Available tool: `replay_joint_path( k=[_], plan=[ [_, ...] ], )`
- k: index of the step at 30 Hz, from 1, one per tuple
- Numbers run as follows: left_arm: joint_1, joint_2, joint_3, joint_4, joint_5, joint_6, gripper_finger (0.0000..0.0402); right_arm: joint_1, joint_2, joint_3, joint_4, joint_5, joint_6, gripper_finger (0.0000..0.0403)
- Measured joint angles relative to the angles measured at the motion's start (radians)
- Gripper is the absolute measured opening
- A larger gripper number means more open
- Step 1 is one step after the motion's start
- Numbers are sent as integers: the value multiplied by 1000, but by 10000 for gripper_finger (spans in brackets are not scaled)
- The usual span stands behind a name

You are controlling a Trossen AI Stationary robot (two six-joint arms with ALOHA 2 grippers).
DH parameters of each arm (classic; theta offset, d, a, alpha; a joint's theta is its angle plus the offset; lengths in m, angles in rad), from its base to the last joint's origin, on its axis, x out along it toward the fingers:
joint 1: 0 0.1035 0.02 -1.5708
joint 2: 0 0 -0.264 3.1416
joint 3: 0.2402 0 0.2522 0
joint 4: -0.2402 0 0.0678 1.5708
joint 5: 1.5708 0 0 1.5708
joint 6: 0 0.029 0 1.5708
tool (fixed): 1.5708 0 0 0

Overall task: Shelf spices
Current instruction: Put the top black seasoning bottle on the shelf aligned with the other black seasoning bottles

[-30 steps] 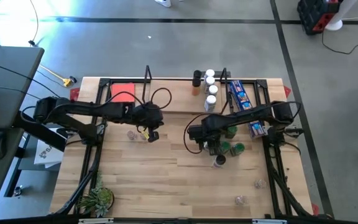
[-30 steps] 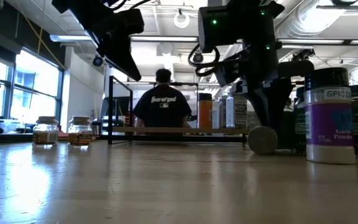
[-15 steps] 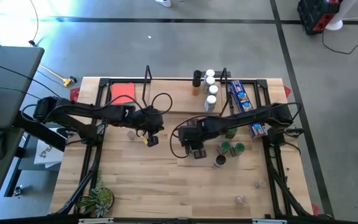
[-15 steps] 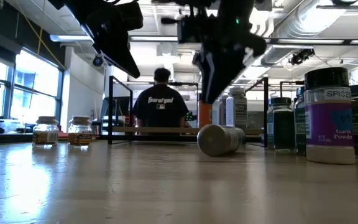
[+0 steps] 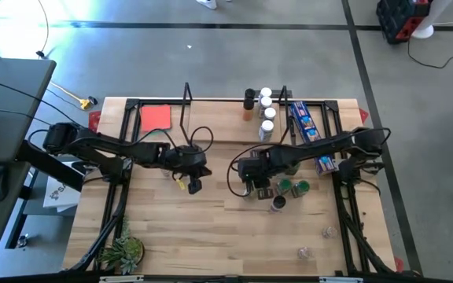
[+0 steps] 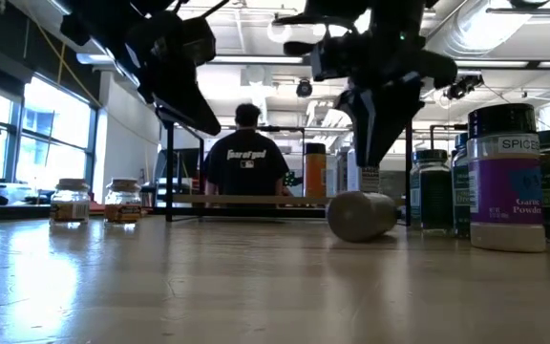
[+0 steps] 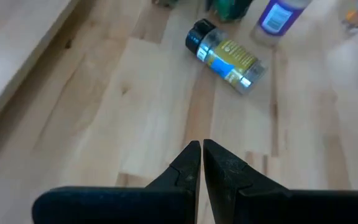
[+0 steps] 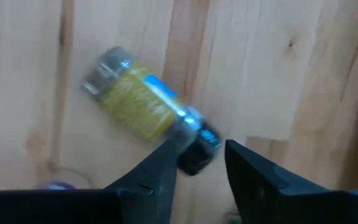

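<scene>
— Where did the right gripper [image 8: 194, 163] stand, and what had it in its grasp?

— It hung over the middle of the table [image 5: 195, 228], its fingers [image 8: 247, 165] parted a little and closed on nothing; a fallen jar [image 8: 148, 112] with a yellow label and a black lid lay on its side just ahead of the fingertips, the lid end sitting at the mouth of the gap; whether the pads touched it could not be told.

— And seen from table height?

— The fallen jar [image 6: 361, 216] lay flat on the wood directly beneath that gripper [image 6: 375, 134], with bare space between the two.

— What of the other spices?

— A purple-labelled jar [image 6: 507, 177] and green-lidded jars [image 5: 291, 187] stood upright just beside the right gripper [image 5: 248, 179], toward its own arm's side; a row of white-lidded jars [image 5: 267, 110] and one orange jar [image 6: 314, 172] stood on the shelf [image 5: 211, 110] beyond it; two amber jars [image 6: 94, 201] stood well apart, out past the left gripper [image 5: 193, 183].

— And the left gripper?

— The left gripper [image 7: 201, 158] had its fingers pressed together, holding nothing; it hovered near the table's centre, and the fallen jar [image 7: 227, 57] lay ahead of it, apart from its tips.

— Anything behind?

— A person in a dark shirt [image 6: 248, 153] sat beyond the shelf; a blue snack packet [image 5: 303, 122] and a red card [image 5: 155, 117] lay at the table's far edge.
</scene>
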Motion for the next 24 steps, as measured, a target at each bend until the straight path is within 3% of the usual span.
replay_joint_path(
  k=[6,12,18,24],
  plan=[
    [-3,0,-33,2,33,-56,15,4,35,-1,2,-43,-358,208],
    [-20,0,-47,-1,32,-53,15,32,100,0,-4,-68,-558,267],
    [-21,0,-47,-2,30,-34,15,34,153,5,-8,-97,-616,259],
    [-21,0,-47,-3,30,-34,15,25,155,6,42,-100,-623,204]
  ],
)
